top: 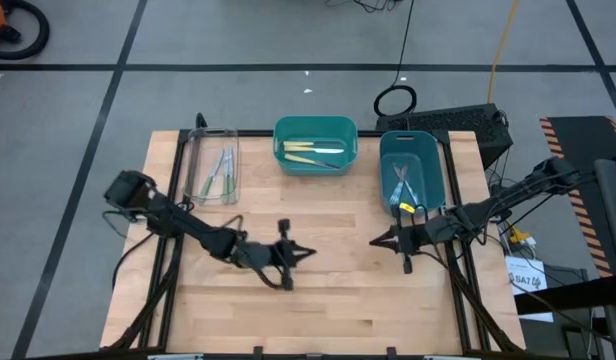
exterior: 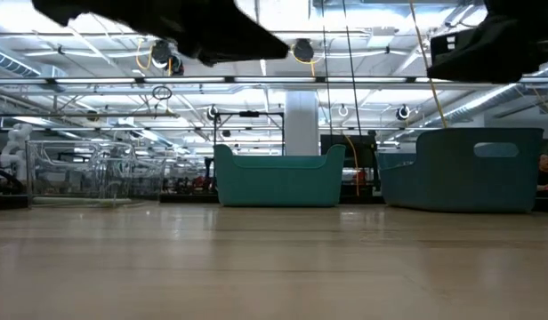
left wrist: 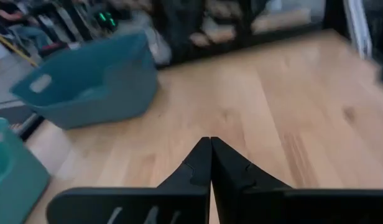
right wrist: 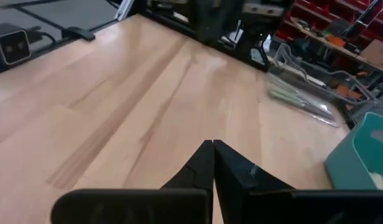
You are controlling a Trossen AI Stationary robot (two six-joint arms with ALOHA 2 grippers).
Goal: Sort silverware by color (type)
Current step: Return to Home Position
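While silverware (top: 310, 150) lies in bins (top: 315, 122) and tray (top: 235, 160) | left tool (top: 310, 253) closed | right tool (top: 373, 241) closed

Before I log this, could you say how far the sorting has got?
Looks done: green-handled pieces in the clear tray, yellow ones in the teal bin, blue ones in the blue bin. Both shut, left gripper and right gripper hold nothing. None lies on the table.

Your teal bin (top: 281, 140) holds yellow silverware (top: 310, 150); the tray (top: 198, 150) left of it holds green pieces (top: 226, 168), the blue bin (top: 386, 165) right of it blue pieces (top: 404, 188).
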